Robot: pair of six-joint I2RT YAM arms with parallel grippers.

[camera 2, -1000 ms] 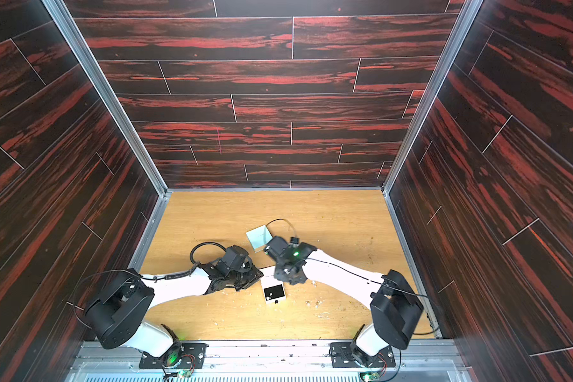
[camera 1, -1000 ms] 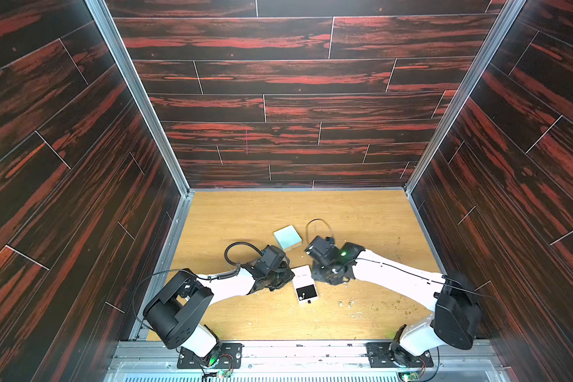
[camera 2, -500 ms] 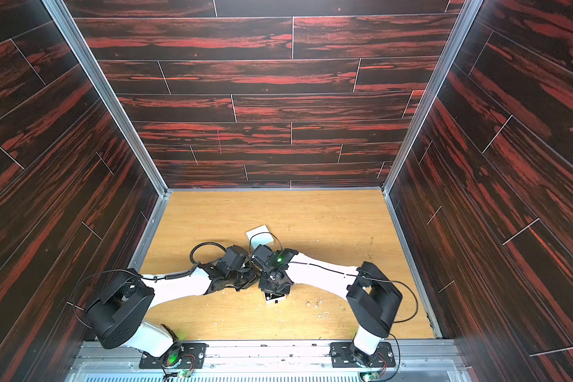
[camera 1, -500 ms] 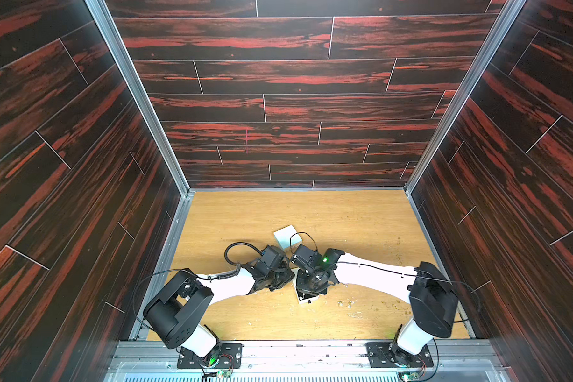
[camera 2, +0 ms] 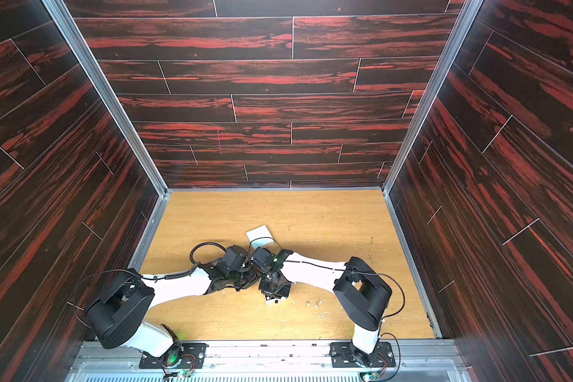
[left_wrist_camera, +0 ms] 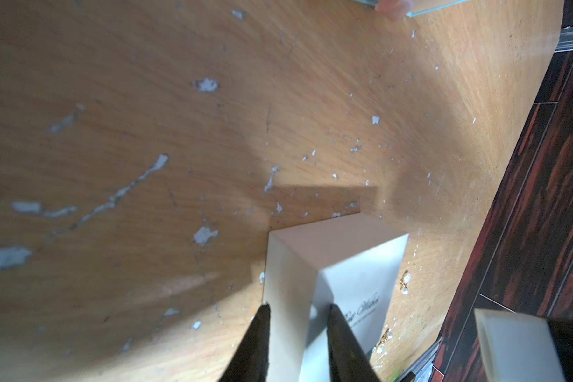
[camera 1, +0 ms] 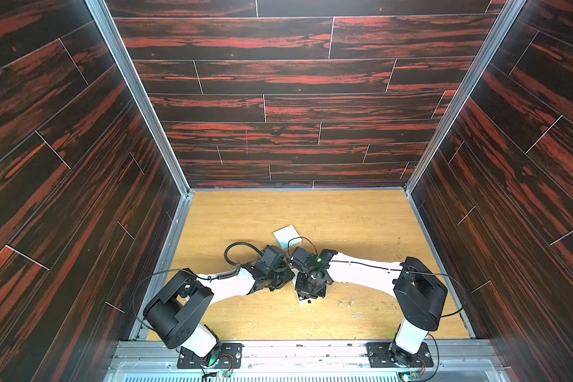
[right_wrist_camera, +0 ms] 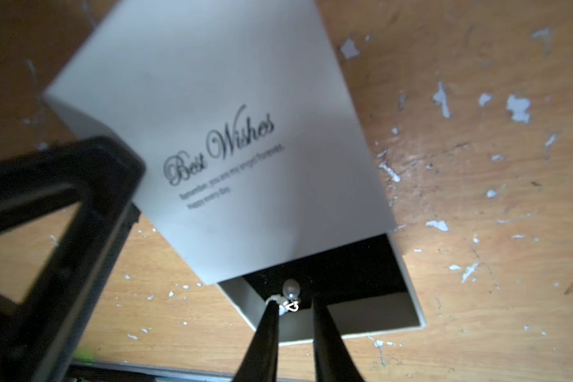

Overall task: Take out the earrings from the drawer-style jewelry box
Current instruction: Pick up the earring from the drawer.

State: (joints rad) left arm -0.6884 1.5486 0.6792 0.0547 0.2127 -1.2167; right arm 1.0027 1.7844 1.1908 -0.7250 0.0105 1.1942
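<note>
With the left gripper (left_wrist_camera: 298, 306) clamped on the jewelry box (right_wrist_camera: 212, 132), the right gripper (right_wrist_camera: 293, 301), jaws narrowly parted, apparently empty, hovers over 1 earring (right_wrist_camera: 291, 288) in the box's open drawer (right_wrist_camera: 377, 311), which it must next pinch precisely.

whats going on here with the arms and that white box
The left gripper is clamped on the white cardboard jewelry box printed "Best Wishes", which sits on the wooden table. Its black-lined drawer is slid partly open, and the right gripper reaches in, jaws slightly apart, tips at a tiny pearl earring. More small earrings lie on the table beside the box.
</note>
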